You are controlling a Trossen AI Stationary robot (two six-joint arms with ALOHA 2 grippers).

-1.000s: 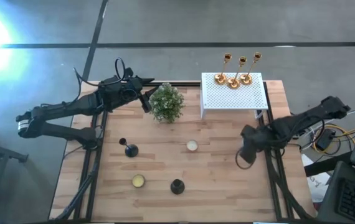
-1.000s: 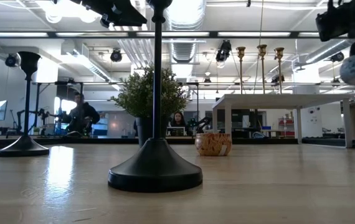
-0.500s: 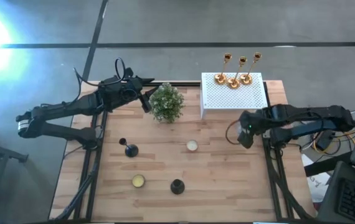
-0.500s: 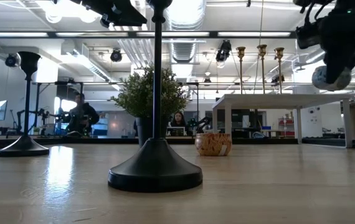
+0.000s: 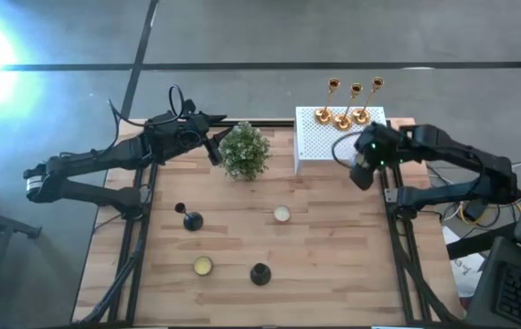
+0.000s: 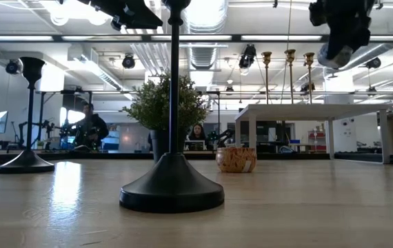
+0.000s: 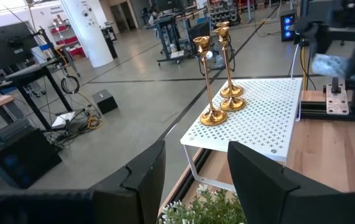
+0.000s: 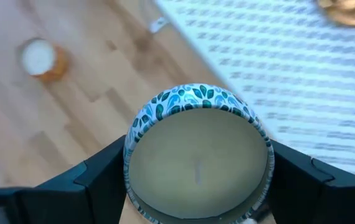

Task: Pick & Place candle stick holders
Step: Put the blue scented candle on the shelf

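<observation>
Three gold candle stick holders stand on the far white perforated box; two black holders remain on the near table. The right gripper clasps a patterned candle tin above the box; the left gripper hangs parted, empty, beside the plant.

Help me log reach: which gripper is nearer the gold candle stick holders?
Right. The right gripper hangs over the white box's edge beside the gold candle stick holders; the left gripper sits left of the plant.

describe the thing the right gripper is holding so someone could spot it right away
Find the white perforated box at the table's far right. Over its right side hovers the right gripper, clamped on a round candle tin. Its blue-green leaf-patterned wall sets it apart from the candles on the table.
</observation>
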